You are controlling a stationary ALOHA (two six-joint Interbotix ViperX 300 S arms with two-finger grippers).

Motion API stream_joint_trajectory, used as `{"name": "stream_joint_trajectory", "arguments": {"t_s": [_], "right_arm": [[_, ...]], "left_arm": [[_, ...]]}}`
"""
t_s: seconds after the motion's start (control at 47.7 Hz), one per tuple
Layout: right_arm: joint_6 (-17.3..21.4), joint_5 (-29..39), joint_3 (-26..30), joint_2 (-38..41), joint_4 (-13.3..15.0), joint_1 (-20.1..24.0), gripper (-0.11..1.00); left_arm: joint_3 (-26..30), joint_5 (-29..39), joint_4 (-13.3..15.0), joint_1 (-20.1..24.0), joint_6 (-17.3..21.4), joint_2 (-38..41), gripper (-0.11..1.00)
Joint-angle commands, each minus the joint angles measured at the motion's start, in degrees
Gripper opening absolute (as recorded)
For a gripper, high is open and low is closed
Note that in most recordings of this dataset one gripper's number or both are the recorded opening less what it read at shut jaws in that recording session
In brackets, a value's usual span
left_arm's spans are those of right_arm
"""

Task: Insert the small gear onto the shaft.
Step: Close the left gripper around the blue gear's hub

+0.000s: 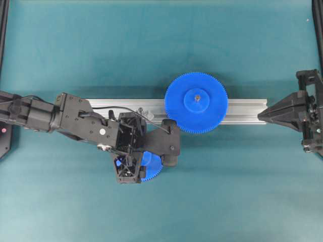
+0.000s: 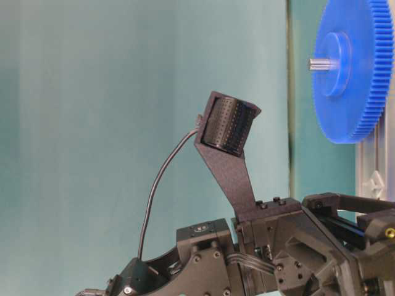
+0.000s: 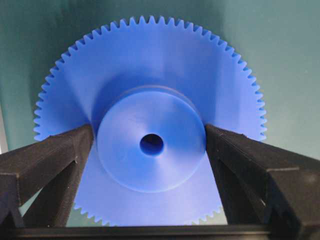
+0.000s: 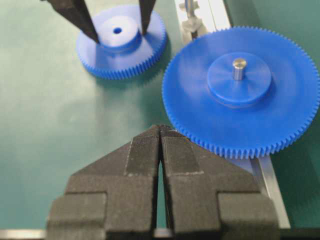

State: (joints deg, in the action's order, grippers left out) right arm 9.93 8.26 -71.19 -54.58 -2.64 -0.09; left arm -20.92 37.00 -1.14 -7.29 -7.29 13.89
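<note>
While on the mat, small gear (image 3: 150, 145) hub between left end effector (image 3: 150, 150) fingers; right end effector (image 4: 160, 135) together.

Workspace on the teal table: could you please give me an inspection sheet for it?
Surface: teal cloth table, smooth.
Job's things: small blue plastic gear lies flat on the cloth; thin grey metal shaft on its clear base stands bare at the rail.
Clutter: ribbed silver aluminium rail; large blue plastic gear seated on its own pin.
Grippers: left gripper pinches the small gear's hub; right gripper shut, empty.
Cables: black cable loops along the left arm.
Surroundings: black frame posts at the edges.
</note>
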Motion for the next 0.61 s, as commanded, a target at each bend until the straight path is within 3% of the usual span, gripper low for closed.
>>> {"name": "stream_joint_trajectory", "arguments": {"t_s": [0.0, 0.398, 0.587], "right_arm": [[0.5, -0.5, 0.6, 0.3, 0.0, -0.1, 0.04], [0.5, -0.5, 0.5, 0.4, -0.1, -0.1, 0.04], [0.5, -0.5, 0.4, 0.3, 0.0, -0.1, 0.04]], "left_arm": [[0.4, 0.2, -0.1, -0.1, 0.0, -0.3, 0.92], [0.4, 0.2, -0.1, -0.1, -0.2, -0.1, 0.89], [0.4, 0.7, -0.1, -0.1, -0.2, -0.3, 0.7]]}}
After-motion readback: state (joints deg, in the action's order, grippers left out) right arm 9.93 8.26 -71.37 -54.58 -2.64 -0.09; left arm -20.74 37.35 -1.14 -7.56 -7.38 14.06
